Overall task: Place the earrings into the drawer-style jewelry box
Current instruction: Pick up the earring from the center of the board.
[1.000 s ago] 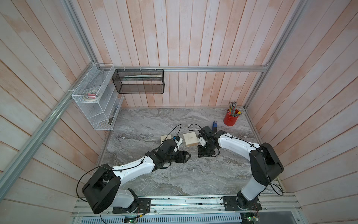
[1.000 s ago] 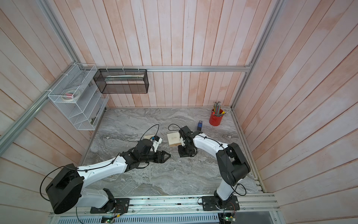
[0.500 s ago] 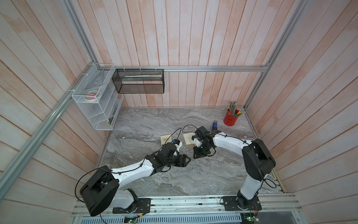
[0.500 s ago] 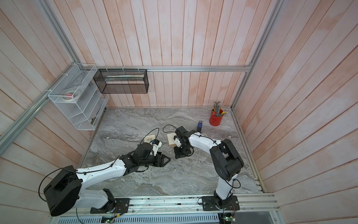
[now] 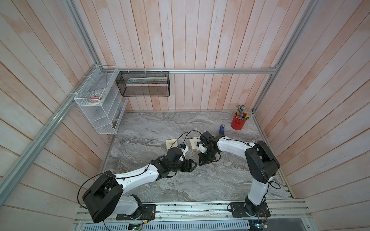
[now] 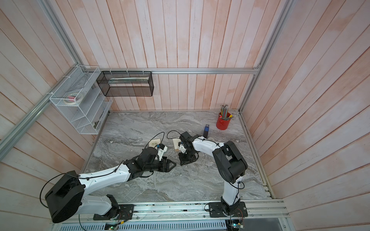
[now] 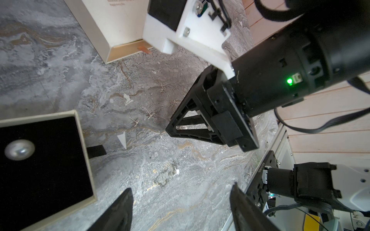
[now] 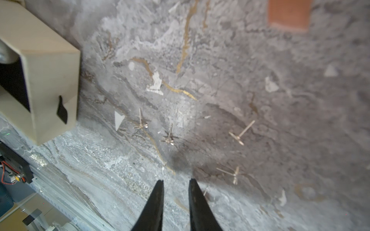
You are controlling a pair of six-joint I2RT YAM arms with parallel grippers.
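Gold earrings (image 8: 170, 138) lie loose on marble (image 8: 260, 60) just ahead of your right gripper (image 8: 176, 183), jaws narrowly parted and empty, left gripper (image 7: 180, 188) wide open beside the drawer (image 7: 50, 180); closing off-centre could flick a thin stud away.

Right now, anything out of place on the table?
Yes. At least four small gold earrings lie scattered loose on the marble table, just ahead of the right hand, outside the drawer. The drawer sits fully out, apart from its sleeve, with one pearl visible inside. Also, white flecks litter the marble.
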